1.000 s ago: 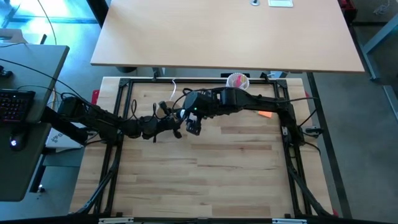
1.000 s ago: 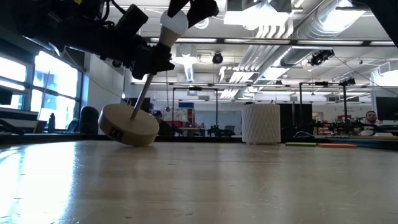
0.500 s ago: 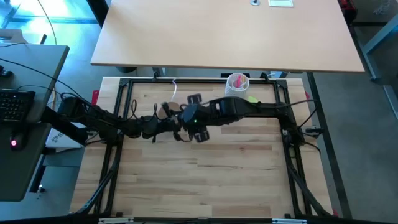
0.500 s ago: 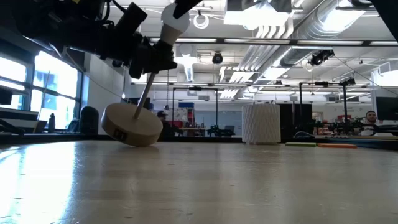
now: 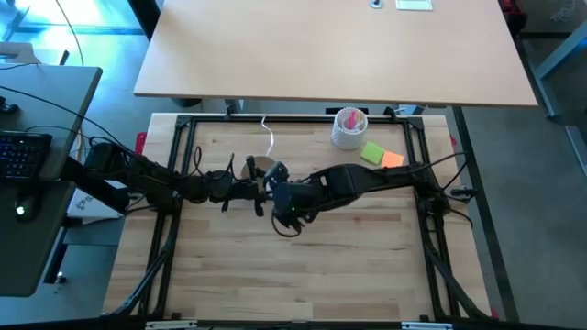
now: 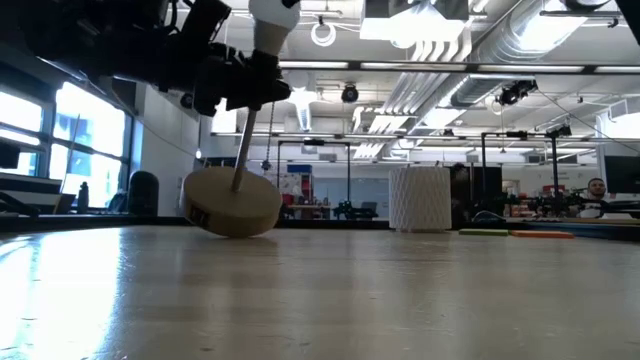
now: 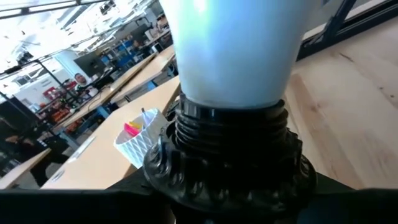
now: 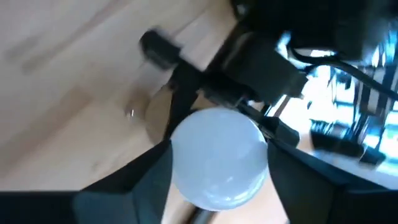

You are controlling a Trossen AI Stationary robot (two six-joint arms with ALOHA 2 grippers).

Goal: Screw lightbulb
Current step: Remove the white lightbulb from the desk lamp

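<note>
Wooden tabletop (image 5: 348, 247) carries both arms meeting near its centre. Left gripper (image 6: 235, 85) clamps the black socket (image 7: 227, 155) of the tilted wooden stand (image 6: 232, 203). Right gripper (image 8: 217, 163) seems to close around the lightbulb (image 8: 217, 158), which sits in that socket, though blur hides contact. Far right stands a white cup (image 5: 349, 126).

The right end effector (image 5: 286, 207) has swung from the far side of the lamp toward the table's near side, uncovering green and orange notes (image 5: 380, 155) beside the cup (image 5: 348, 126). In the low view the wooden base (image 6: 231, 203) has shifted rightward and its rod (image 6: 243, 148) stands straighter. The bulb (image 6: 273, 17) sits higher, and its grip seems re-set.
</note>
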